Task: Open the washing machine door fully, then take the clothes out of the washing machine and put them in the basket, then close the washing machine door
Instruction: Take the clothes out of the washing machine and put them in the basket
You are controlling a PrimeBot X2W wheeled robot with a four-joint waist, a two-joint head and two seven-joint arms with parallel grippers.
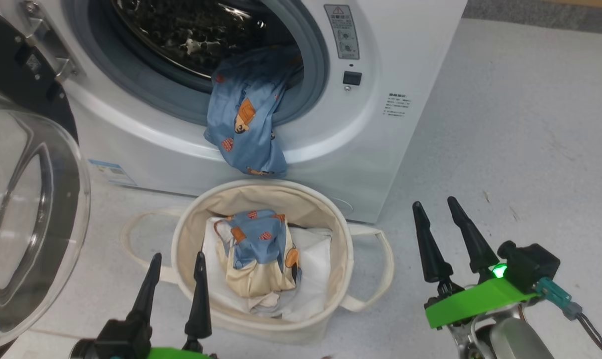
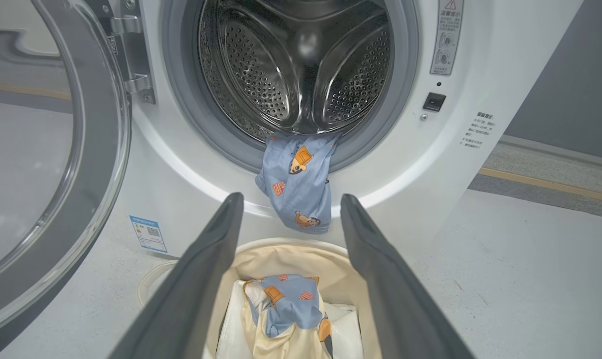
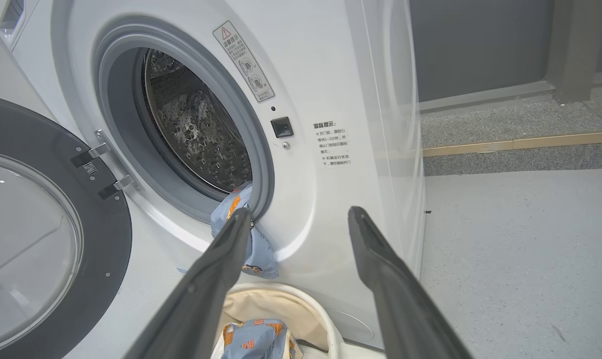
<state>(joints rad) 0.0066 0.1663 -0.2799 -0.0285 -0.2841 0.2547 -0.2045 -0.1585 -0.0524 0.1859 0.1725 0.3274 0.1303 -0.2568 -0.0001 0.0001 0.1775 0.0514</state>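
Observation:
The white washing machine (image 1: pixel 410 65) has its door (image 1: pixel 27 214) swung wide to the left, glass bowl bulging outward. One piece of the clothes (image 1: pixel 246 129), light blue with orange figures, hangs over the grey rim of the drum mouth (image 2: pixel 301 65). Another blue-and-cream garment (image 1: pixel 258 254) lies in the cream basket (image 1: pixel 181 249) on the floor below the mouth. My left gripper (image 1: pixel 177 259) is open just above the basket's near rim, holding nothing. My right gripper (image 1: pixel 438 205) is open over the floor to the basket's right. In the left wrist view my left gripper (image 2: pixel 288 199) frames the hanging garment (image 2: pixel 296 184).
A flat white sheet (image 1: pixel 313 249) lies under the garment in the basket. The basket's looped handles (image 1: pixel 380 264) stick out on both sides. Bare grey floor (image 1: pixel 530 139) stretches to the right of the machine, with a raised kerb (image 3: pixel 520 144) behind.

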